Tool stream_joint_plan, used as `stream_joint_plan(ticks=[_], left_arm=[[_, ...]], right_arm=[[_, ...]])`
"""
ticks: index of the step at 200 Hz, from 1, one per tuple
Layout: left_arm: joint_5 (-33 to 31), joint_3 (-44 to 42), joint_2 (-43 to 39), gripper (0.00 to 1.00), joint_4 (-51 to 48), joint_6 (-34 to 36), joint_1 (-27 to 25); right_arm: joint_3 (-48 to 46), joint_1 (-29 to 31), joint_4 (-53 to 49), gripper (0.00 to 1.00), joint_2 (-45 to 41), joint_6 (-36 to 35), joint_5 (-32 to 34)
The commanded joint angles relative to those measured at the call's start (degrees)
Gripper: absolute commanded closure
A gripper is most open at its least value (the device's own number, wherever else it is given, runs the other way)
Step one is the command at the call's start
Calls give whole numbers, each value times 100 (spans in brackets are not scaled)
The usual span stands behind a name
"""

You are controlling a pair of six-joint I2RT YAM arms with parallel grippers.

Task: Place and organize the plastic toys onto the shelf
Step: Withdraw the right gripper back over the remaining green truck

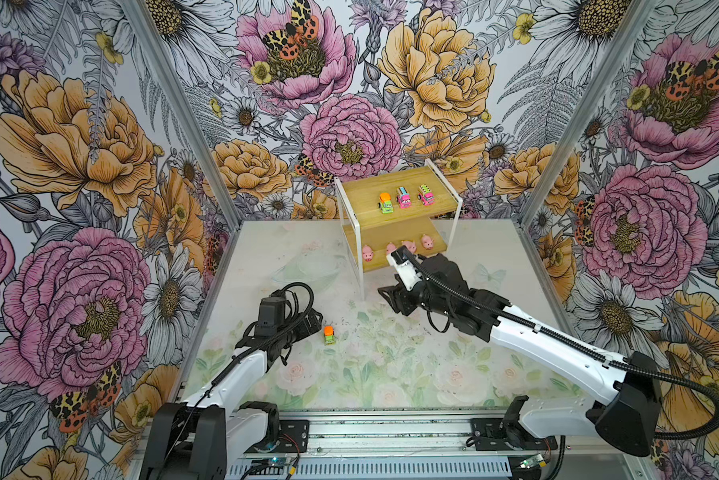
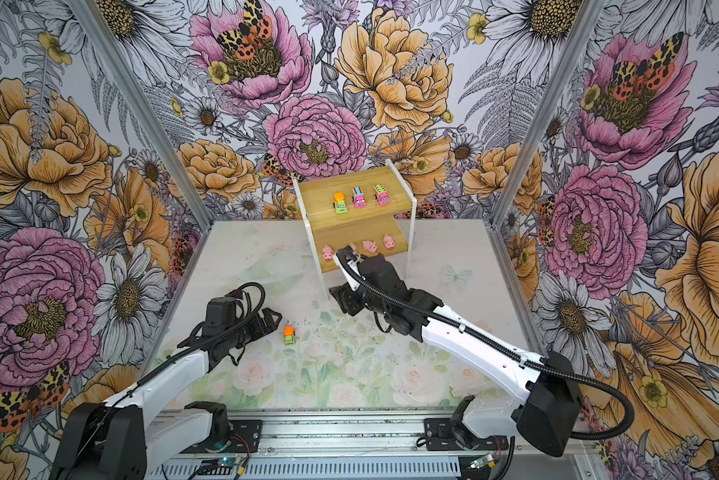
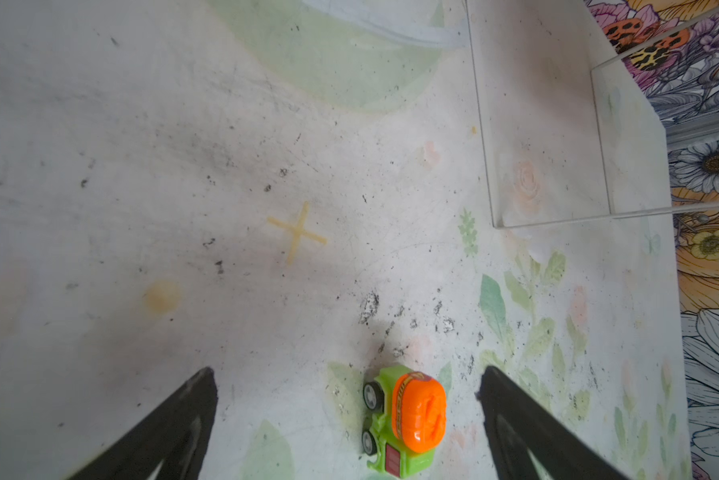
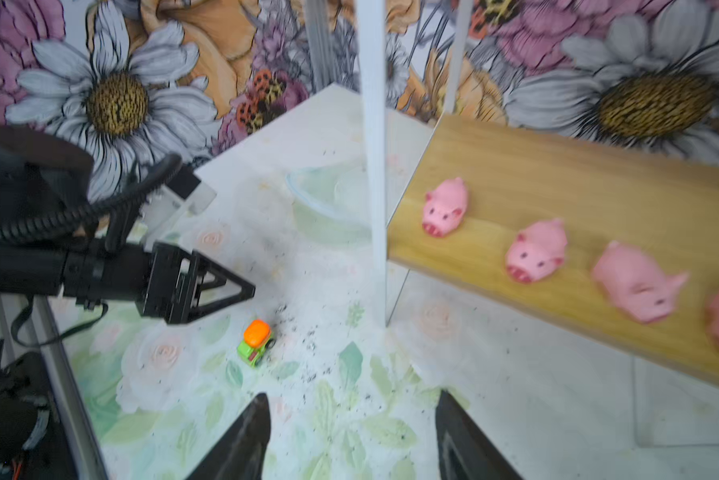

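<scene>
The left arm (image 1: 241,374) reaches in low from the near edge, with its forearm angled toward the middle of the worktop (image 1: 391,365). Its wrist is level, so the left fingers (image 1: 314,320) point across the surface. They are spread wide and hold nothing. The orange-topped green truck (image 1: 329,335) stands upright on the worktop right at their tips. In the left wrist view it sits inside the gap, closer to one finger than the other and touching neither.

The right arm (image 1: 557,349) stretches farther in, with its wrist bent so that the right fingers (image 1: 389,297) sit just in front of the shelf (image 1: 362,189), aimed toward the left arm's side. They are also parted and empty, with only bare worktop between them. Beside them, four pink pigs (image 1: 427,241) lie in a row on the shelf's lower board, clear of both fingers. Three trucks (image 1: 403,197) line the upper board, above and beyond the right fingers.
</scene>
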Motion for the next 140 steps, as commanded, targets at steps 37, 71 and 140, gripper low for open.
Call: stream_joint_plan(ticks=[37, 71, 140], left_arm=[[4, -30, -252, 1, 26, -61, 69], [13, -57, -307, 1, -15, -93, 94], [4, -61, -289, 1, -27, -112, 156]], right_arm=[[-899, 852, 2242, 36, 669, 753, 374], [-706, 932, 2437, 36, 1289, 827, 381], [-322, 977, 2803, 32, 2413, 1314, 99]])
